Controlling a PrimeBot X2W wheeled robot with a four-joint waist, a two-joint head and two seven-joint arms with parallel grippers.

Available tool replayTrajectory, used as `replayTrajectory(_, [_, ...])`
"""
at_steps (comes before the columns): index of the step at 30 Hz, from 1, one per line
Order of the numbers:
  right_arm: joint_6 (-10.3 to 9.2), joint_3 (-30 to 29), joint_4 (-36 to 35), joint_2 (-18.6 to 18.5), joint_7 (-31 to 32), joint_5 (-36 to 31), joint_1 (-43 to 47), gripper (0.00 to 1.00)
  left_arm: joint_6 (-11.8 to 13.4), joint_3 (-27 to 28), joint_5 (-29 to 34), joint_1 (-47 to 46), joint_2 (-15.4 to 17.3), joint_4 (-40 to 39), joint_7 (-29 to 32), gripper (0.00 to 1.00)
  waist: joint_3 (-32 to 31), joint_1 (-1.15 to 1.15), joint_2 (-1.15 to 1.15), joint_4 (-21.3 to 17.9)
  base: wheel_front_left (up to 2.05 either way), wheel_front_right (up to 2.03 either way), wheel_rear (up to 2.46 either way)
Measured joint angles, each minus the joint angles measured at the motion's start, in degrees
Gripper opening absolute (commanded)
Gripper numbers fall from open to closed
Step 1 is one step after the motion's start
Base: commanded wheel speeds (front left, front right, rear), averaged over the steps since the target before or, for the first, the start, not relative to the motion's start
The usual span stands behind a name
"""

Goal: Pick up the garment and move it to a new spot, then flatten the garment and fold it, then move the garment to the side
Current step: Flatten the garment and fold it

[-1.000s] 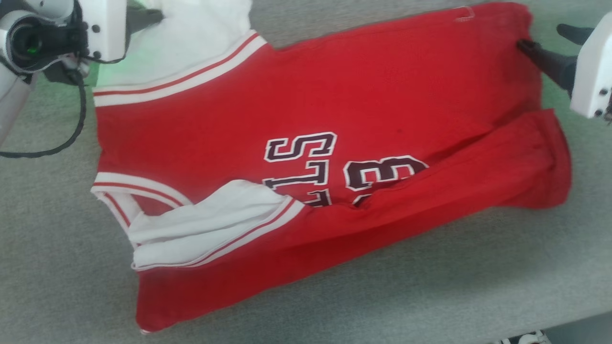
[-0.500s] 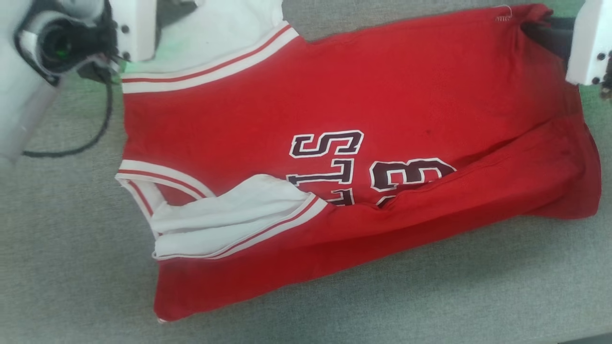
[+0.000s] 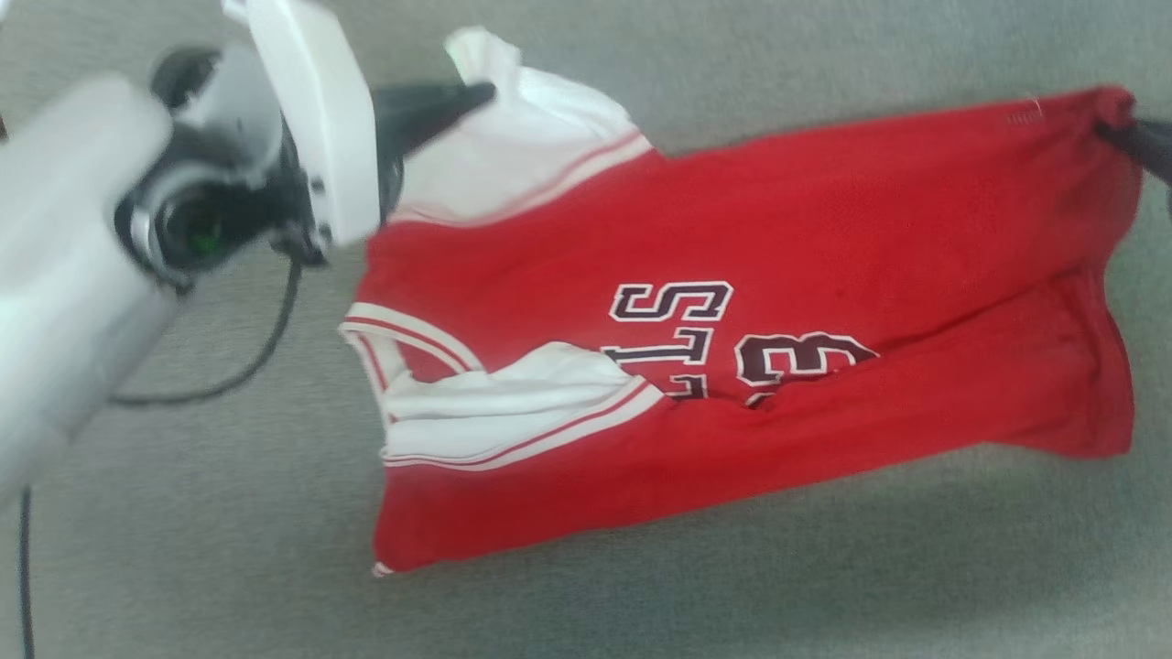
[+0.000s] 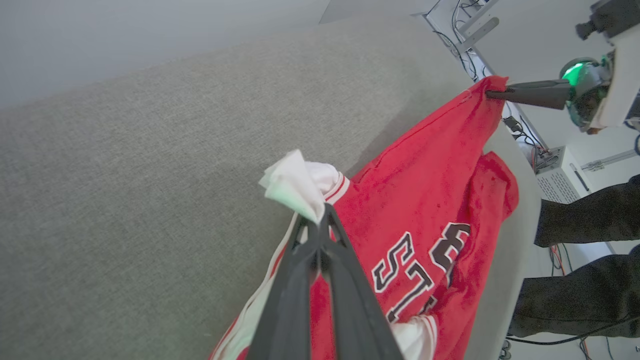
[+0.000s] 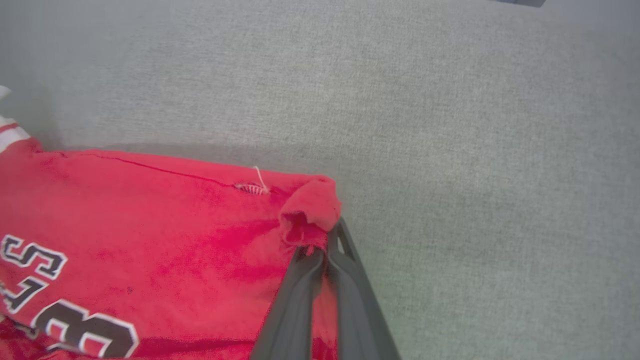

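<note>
grey cloth-covered surface [image 3: 641,604] with the red jersey [image 3: 824,220] stretched over its middle between two hands. left hand [image 4: 320,216] is clamped on the white sleeve [image 4: 292,180], and right hand [image 5: 326,242] is clamped on a red hem corner [image 5: 310,210]. the cloth looks soft, light and limp, so it is probably best gripped at corners. dark white-outlined lettering [image 3: 673,316] and striped trim [image 3: 531,435] mark the front.
</note>
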Motion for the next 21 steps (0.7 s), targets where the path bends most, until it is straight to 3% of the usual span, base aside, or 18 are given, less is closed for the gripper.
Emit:
replayTrajectory(5, [0.00,-3.26,-5.53,-5.78,-1.36,5.48,10.63,0.00,0.00,0.31,-0.81,6.70,4.37,-11.44,-6.69,0.00,-3.81,0.00,0.00,2.72,0.00,0.00,0.00])
replayTrajectory(11, [-0.01,-6.90,-10.16,-9.12,-4.12,9.20,21.96,0.00,0.00,-0.97,-0.37,17.34,10.88,-21.04,-15.70,0.00,-7.16,0.00,0.00,5.20,0.00,0.00,0.00])
replayTrajectory(16, [-0.01,-8.62,-11.96,-10.58,-6.17,10.13,29.53,0.00,0.00,-3.00,-0.62,26.33,13.34,-25.70,-23.06,0.00,-8.36,0.00,0.00,6.08,0.00,0.00,0.00])
replayTrajectory(21, [-0.01,-9.36,-12.78,-11.21,-8.77,10.03,34.31,0.00,0.00,-5.82,1.10,31.67,13.70,-25.16,-27.39,0.00,-7.30,0.00,0.00,6.27,0.00,0.00,0.00])
